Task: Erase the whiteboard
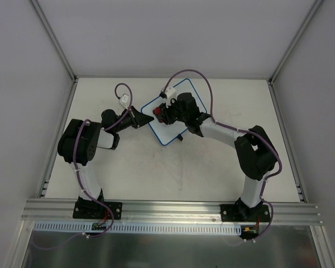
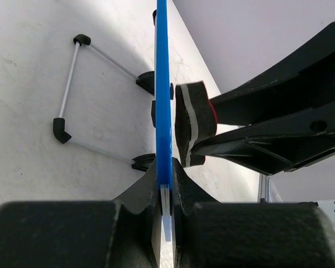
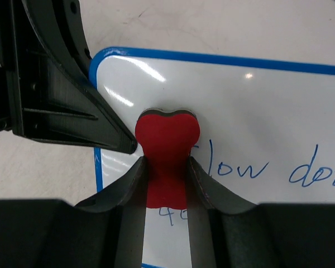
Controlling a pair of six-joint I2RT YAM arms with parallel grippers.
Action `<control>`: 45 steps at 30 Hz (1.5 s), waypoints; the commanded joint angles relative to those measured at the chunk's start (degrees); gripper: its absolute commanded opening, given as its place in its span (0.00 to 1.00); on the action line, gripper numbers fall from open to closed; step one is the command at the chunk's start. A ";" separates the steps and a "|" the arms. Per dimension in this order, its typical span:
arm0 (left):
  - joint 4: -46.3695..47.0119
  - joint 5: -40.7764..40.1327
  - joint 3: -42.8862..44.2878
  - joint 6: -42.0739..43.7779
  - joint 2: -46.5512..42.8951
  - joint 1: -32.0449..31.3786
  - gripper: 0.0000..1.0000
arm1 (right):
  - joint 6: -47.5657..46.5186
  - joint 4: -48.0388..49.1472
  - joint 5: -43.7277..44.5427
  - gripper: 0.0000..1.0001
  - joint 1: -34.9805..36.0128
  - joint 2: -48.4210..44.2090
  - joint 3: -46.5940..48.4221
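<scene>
Honestly whiteboard [image 3: 240, 106] looks light, stiff; left gripper [image 2: 165, 187] closed on its rim, right gripper [image 3: 165, 164] squeezing the eraser [image 3: 167, 131]

eraser [image 1: 158, 111] in right gripper [image 1: 163, 114], on whiteboard [image 1: 159, 131]

found the whiteboard's [image 1: 173, 120] left edge taken up by the left gripper [image 1: 144, 119], jaws clamped on the blue rim. saw the board face near that edge blocked by the red eraser [image 3: 166, 139], pinched in the right gripper [image 3: 166, 173] right at the surface, with only a narrow gap left between the two grippers. noted a wire stand [image 2: 71, 84] (thin, with black corner pieces) filling the space behind the board. counted open table [image 1: 173, 167] on the near side, and more beyond, up to the enclosure walls [image 1: 156, 39].
</scene>
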 commanded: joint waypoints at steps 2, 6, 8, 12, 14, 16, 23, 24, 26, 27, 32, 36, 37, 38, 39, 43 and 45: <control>17.75 1.90 -0.79 3.82 -1.78 -0.54 0.00 | -1.73 1.47 2.97 0.00 0.79 2.15 5.73; 17.66 1.38 -1.23 5.04 -2.22 -0.81 0.00 | -1.29 -1.88 4.99 0.00 1.05 4.87 10.23; 17.40 1.20 -1.40 5.40 -2.48 -0.98 0.00 | -1.20 -2.23 6.74 0.00 1.32 5.49 11.11; 17.05 1.37 -1.32 5.58 -3.01 -1.07 0.00 | -2.78 -3.72 8.77 0.00 1.84 6.46 12.78; 16.87 1.29 -1.32 5.75 -3.19 -1.16 0.00 | -2.96 -4.42 8.86 0.00 1.93 6.55 12.69; 16.70 1.20 -1.32 6.10 -3.36 -1.33 0.00 | -3.49 -5.13 8.68 0.00 2.11 6.20 11.91; 16.08 1.02 -1.32 6.54 -3.80 -1.60 0.00 | -3.67 -3.90 9.74 0.00 2.19 3.04 3.49; 16.08 1.11 -1.32 6.54 -3.89 -1.60 0.00 | -3.40 -3.38 9.91 0.00 2.20 2.25 2.33; 16.08 1.02 -1.40 6.54 -3.98 -1.69 0.00 | -2.79 -1.97 10.35 0.00 2.20 1.46 -0.65; 16.08 1.02 -1.41 6.54 -4.07 -1.69 0.00 | -2.61 -1.70 10.61 0.00 2.11 0.84 -1.45; 15.99 1.11 -1.41 6.46 -4.07 -1.69 0.00 | -1.91 -0.30 11.23 0.00 2.20 -0.57 -5.67; 15.99 1.11 -1.32 6.37 -3.98 -1.69 0.00 | -0.59 1.63 11.49 0.00 2.11 -1.27 -9.62; 15.90 1.11 -1.32 6.37 -3.98 -1.77 0.00 | 0.11 3.20 11.58 0.00 2.02 -1.27 -11.46; 15.90 1.20 -1.32 6.46 -3.98 -1.77 0.00 | 0.38 3.57 11.32 0.00 2.02 -1.19 -12.09; 15.90 1.11 -1.32 6.37 -3.89 -1.77 0.00 | 0.46 3.66 10.80 0.00 2.02 -1.01 -12.61; 15.73 1.20 -1.14 6.37 -3.80 -1.77 0.00 | 1.87 5.32 10.71 0.00 1.84 -1.36 -14.99; 15.64 1.20 -1.05 6.37 -3.72 -1.77 0.00 | 2.57 5.86 10.62 0.00 1.76 -1.89 -16.48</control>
